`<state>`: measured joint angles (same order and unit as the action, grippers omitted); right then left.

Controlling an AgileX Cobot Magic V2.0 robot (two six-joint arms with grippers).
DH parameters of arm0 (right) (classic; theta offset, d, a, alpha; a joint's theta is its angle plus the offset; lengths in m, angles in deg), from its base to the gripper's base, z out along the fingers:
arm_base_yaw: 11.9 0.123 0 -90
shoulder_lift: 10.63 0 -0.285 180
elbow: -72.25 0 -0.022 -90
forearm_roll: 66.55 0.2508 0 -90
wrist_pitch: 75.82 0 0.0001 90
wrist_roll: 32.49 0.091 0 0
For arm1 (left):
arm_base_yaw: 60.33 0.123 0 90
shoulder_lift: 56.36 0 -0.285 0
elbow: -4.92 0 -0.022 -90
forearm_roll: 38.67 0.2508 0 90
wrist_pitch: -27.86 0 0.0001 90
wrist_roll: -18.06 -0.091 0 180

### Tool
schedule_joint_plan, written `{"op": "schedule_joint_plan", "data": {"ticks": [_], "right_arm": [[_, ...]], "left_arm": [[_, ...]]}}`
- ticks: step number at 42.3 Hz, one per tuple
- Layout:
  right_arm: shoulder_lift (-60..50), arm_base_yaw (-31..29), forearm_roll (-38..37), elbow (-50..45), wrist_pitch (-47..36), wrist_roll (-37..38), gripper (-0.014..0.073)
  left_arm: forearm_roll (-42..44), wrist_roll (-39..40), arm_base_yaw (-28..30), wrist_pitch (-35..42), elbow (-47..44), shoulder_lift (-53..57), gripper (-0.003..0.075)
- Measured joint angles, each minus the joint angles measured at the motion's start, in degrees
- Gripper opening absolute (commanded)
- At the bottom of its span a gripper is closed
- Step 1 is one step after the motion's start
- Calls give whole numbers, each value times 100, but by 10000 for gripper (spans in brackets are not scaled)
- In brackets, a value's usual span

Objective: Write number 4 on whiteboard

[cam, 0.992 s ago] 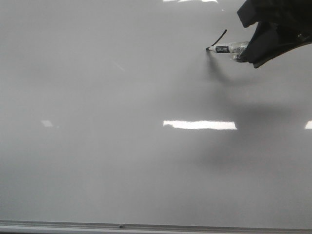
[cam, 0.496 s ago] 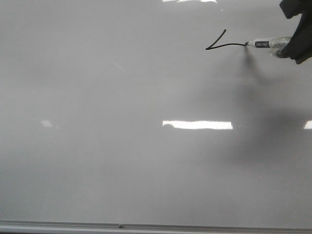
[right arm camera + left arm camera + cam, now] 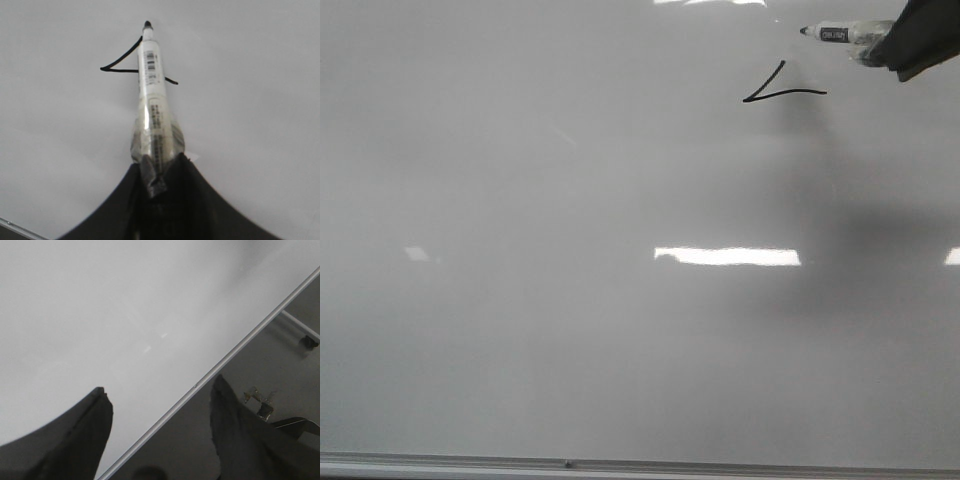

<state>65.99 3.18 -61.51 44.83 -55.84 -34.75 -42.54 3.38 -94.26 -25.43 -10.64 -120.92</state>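
The whiteboard fills the front view, glossy and pale grey. Of the number 4, two thin black lines show: a short slant and a flat stroke, joined at their left end. My right gripper is at the top right, shut on a white marker. The marker's black tip points left, above and slightly left of the flat stroke's end, and its shadow falls apart from it. The right wrist view shows the marker over the lines. My left gripper is open and holds nothing, over the board's silver frame edge.
The board's silver lower frame runs along the near edge. Bright rectangular light reflections lie on the board. Beyond the frame, the left wrist view shows grey floor with some scraps and a black caster.
The marker drew the flat stroke rightward from the slant's lower end. It has since moved up and slightly left, away from the stroke's end. The left gripper's earlier state is not shown.
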Motion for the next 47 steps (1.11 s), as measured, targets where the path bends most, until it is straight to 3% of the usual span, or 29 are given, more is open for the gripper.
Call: {"op": "schedule_joint_plan", "data": {"ticks": [6,13,17,26,33,36,42,47], "right_arm": [[345,0,0,0,151,0,-68],[603,178,0,0,1176,-10,-68],[602,286,0,0,1320,-73,-68],[-60,524,0,95,1458,-137,-68],[-757,1067,0,121,1990,-511,-68],[-1016,1399,0,121,2290,-893,-68],[-1356,2017,38,121,2852,-1596,-68],[-1514,2493,144,121,3167,-2005,-68]], "left_arm": [[0,0,0,45,0,0,417],[0,0,0,54,0,0,417],[0,0,0,67,0,0,417],[-13,-25,0,82,12,0,418],[-451,-765,-95,92,35,-12,421],[-588,-1090,-276,92,46,-69,450],[-643,-1512,-790,81,48,-374,587],[-653,-1853,-1312,81,48,-668,600]]}}
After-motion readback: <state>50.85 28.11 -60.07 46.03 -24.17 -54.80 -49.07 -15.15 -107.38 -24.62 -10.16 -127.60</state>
